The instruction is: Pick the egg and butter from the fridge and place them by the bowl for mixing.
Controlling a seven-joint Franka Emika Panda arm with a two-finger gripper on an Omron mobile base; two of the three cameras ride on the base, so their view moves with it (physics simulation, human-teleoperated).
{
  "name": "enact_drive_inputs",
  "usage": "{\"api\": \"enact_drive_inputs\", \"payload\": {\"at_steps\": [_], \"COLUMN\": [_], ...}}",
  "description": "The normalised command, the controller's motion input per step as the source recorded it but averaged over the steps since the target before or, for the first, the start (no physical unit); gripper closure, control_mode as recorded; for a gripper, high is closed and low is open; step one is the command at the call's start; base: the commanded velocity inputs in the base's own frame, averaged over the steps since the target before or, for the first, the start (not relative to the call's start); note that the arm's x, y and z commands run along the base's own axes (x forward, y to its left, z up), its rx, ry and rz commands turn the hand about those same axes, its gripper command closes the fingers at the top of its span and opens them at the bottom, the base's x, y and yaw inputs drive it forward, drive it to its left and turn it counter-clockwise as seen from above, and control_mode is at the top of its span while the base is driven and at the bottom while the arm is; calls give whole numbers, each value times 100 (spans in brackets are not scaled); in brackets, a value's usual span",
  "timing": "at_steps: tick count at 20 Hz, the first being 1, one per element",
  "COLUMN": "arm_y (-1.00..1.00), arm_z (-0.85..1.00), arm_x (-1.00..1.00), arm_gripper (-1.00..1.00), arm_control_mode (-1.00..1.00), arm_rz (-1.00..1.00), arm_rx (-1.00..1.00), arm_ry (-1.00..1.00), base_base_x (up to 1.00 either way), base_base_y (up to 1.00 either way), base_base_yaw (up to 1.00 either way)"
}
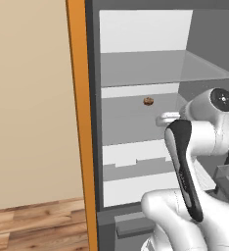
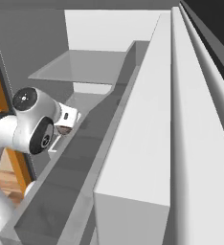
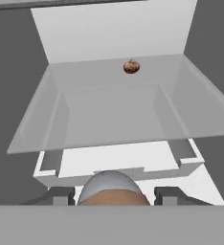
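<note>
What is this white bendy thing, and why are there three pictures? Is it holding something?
The white bendy thing is a robot arm. It has reached into an open fridge.

Two pictures come from cameras riding on the robot's base, behind the arm. One looks from its left, straight at the shelves. The other looks from its right, along the fridge door.

The third camera sits on the robot's hand and looks where the hand points. The hand is a gripper with two small dark fingers.

On a glass shelf lies one small round brown thing, too small to name.

Yes, it seems to be holding something. A rounded pale and tan shape sits between the fingers, most likely the egg.
</note>
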Motion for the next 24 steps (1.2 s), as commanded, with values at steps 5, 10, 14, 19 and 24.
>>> {"api": "enact_drive_inputs", "payload": {"at_steps": [5,10,14,19,24], "arm_y": [40,35,0,0,0], "arm_z": [31,10,0,0,0], "arm_x": [-100,-60,0,0,0], "arm_gripper": [100,100,100,100,100], "arm_control_mode": [-100,100,100,100,100], "arm_rz": [0,8,0,0,0], "arm_rx": [-6,-7,0,0,0], "arm_ry": [-28,-27,0,0,0], "base_base_x": [0,-40,-90,-22,0], "base_base_y": [0,27,67,55,36], "base_base_yaw": [0,14,54,81,94]}}
